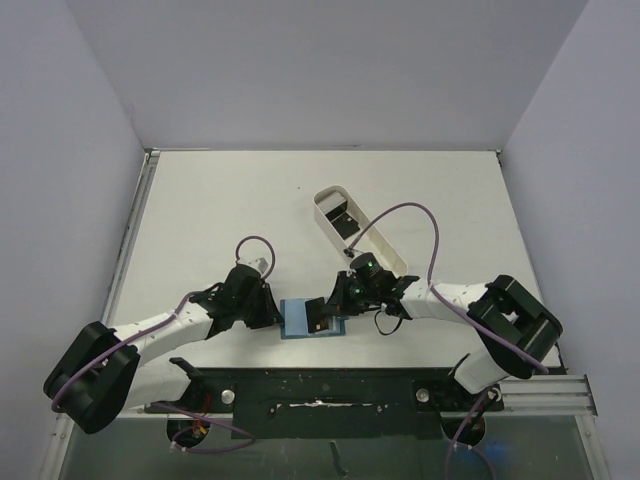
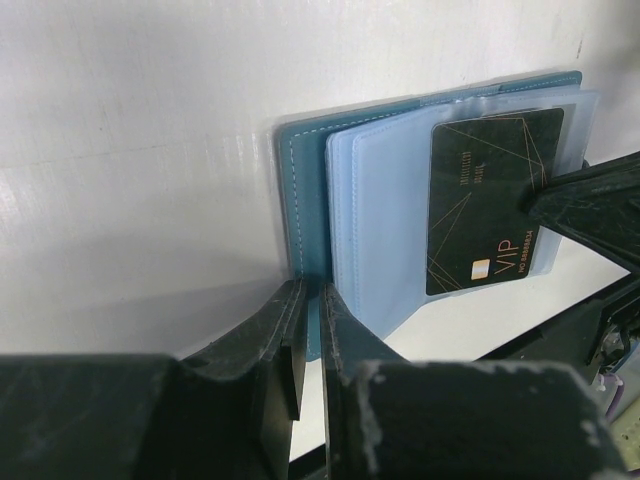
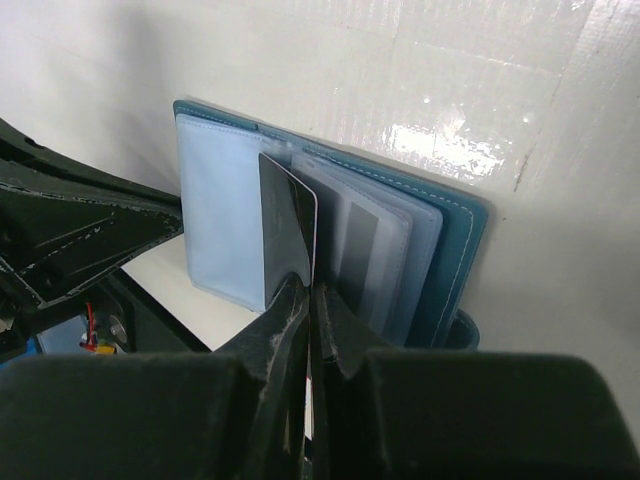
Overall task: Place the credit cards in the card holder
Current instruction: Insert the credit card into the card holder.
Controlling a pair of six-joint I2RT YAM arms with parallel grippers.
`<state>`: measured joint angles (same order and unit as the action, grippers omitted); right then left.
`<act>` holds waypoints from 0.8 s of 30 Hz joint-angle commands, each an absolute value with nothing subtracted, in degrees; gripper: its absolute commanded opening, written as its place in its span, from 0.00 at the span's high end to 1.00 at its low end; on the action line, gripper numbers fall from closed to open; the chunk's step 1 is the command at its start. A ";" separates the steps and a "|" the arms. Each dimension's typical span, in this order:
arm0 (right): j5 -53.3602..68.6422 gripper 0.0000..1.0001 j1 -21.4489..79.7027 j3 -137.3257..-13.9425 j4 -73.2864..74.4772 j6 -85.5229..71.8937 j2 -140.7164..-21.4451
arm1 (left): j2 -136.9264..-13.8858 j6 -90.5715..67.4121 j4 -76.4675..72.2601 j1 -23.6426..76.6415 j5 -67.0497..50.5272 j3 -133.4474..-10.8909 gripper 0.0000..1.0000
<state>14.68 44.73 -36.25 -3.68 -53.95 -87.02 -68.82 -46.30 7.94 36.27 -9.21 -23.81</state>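
Note:
The teal-blue card holder (image 1: 296,320) lies open at the table's near edge, its light blue pockets fanned out. My left gripper (image 1: 276,314) is shut on the edge of its teal cover (image 2: 300,200), seen in the left wrist view (image 2: 311,300). My right gripper (image 1: 336,304) is shut on a black credit card (image 3: 290,215) and holds it on edge between the pockets (image 3: 312,292). In the left wrist view the card (image 2: 490,210) shows gold "VIP" print and lies against a clear pocket. Another dark card (image 3: 355,250) sits in a pocket behind it.
A long white oval tray (image 1: 322,212) lies behind the right arm and holds a dark card (image 1: 345,222). The dark rail (image 1: 330,385) of the arm bases runs just below the holder. Grey walls enclose the table on three sides.

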 commanded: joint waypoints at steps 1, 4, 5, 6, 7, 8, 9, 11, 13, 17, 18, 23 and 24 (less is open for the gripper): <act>13.59 1.00 44.45 -36.80 -1.38 -54.23 -86.59 | -68.57 -46.02 5.44 36.12 -8.55 -24.15 0.90; 12.66 1.00 44.47 -36.66 -0.53 -54.25 -85.74 | -68.47 -45.97 5.64 36.11 -8.45 -24.04 0.90; 12.43 1.00 44.47 -36.65 -0.27 -54.23 -85.64 | -68.47 -45.98 5.66 36.11 -8.46 -24.00 0.90; 12.30 1.00 44.47 -36.61 -0.19 -54.27 -85.63 | -68.47 -45.98 5.63 36.08 -8.51 -23.95 0.90; 12.30 1.00 44.52 -36.57 -0.03 -54.19 -85.72 | -68.49 -46.01 5.56 36.10 -8.51 -23.91 0.90; 12.30 1.00 44.48 -36.56 0.00 -54.15 -85.78 | -68.47 -46.05 5.47 36.12 -8.48 -23.91 0.90; 12.30 1.00 44.52 -36.54 0.04 -54.14 -85.91 | -68.53 -46.07 5.45 36.06 -8.44 -23.84 0.90; 11.95 1.00 44.51 -36.48 0.30 -54.14 -85.86 | -68.66 -46.05 5.45 36.12 -8.49 -23.90 0.90; 11.42 1.00 44.58 -36.47 0.66 -54.06 -85.50 | -68.65 -46.13 5.54 36.08 -8.43 -23.91 0.90; 9.77 1.00 44.56 -36.78 2.35 -53.89 -84.78 | -68.49 -46.11 5.62 36.12 -8.48 -23.84 0.90; 9.54 1.00 44.56 -36.67 2.39 -53.89 -84.70 | -68.47 -46.19 5.62 36.12 -8.66 -23.90 0.90; 9.74 1.00 44.75 -36.39 2.02 -54.01 -84.97 | -68.47 -46.28 5.45 36.12 -8.70 -23.82 0.90; 9.79 1.00 44.78 -36.45 2.03 -53.90 -85.13 | -68.47 -46.26 5.41 36.11 -8.73 -23.82 0.90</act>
<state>12.27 44.66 -36.25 -0.36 -54.52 -86.17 -68.82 -46.30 7.88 36.27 -9.17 -23.75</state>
